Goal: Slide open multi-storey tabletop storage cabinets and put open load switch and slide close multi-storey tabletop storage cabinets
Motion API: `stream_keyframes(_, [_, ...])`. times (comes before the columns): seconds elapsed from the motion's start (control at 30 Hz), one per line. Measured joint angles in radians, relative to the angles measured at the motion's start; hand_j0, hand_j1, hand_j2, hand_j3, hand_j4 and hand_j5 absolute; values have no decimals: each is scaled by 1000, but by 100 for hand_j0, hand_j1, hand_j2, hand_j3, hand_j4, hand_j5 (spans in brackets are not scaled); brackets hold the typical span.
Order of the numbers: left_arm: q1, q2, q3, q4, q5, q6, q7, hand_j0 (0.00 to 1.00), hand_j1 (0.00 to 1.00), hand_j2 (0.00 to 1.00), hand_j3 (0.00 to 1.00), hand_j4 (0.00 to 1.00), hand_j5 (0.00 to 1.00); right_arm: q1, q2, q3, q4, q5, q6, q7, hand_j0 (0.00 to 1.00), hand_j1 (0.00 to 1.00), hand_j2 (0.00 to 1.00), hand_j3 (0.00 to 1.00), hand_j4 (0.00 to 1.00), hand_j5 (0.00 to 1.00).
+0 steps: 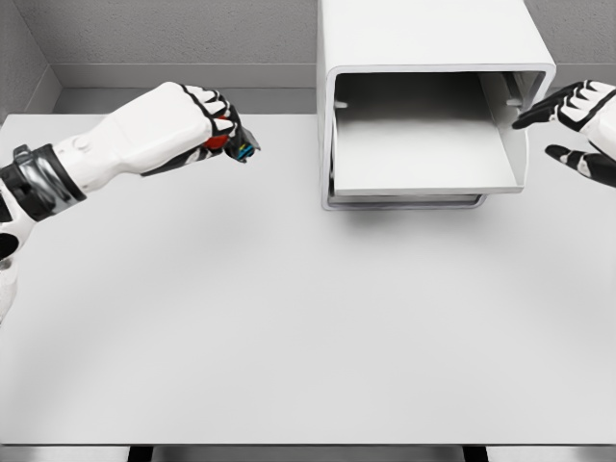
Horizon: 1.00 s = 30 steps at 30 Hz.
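We worked over a pale grey bench [289, 327], backed by a grey textured wall [173, 34] with a ledge at its foot. At the rear right stood the white storage cabinet [423, 38], its upper drawer [423, 154] slid out toward us. Our left hand [188, 125] hovered above the bench, well apart from the cabinet, fingers clamped on the load switch [241, 146]. Our right hand [577, 125] was at the drawer's right corner, fingers spread.
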Motion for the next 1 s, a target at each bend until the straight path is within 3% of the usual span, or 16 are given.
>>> stream_keyframes(0.3, [-18, -64, -6, -8, 10, 0, 0, 36, 36, 36, 36, 36, 36, 38, -1, -36, 59, 1, 0, 2, 67, 67, 67, 67, 67, 67])
stream_keyframes(0.7, [-60, -166, -34, -8, 23, 0, 0, 36, 36, 36, 36, 36, 36, 176, -11, -112, 67, 10, 0, 4, 63, 63, 63, 63, 63, 63])
stream_keyframes(1.0, [-77, -270, -84, 3, -32, 0, 0, 36, 36, 36, 36, 36, 36, 227, -11, -121, 64, 32, 0, 3, 63, 63, 63, 63, 63, 63])
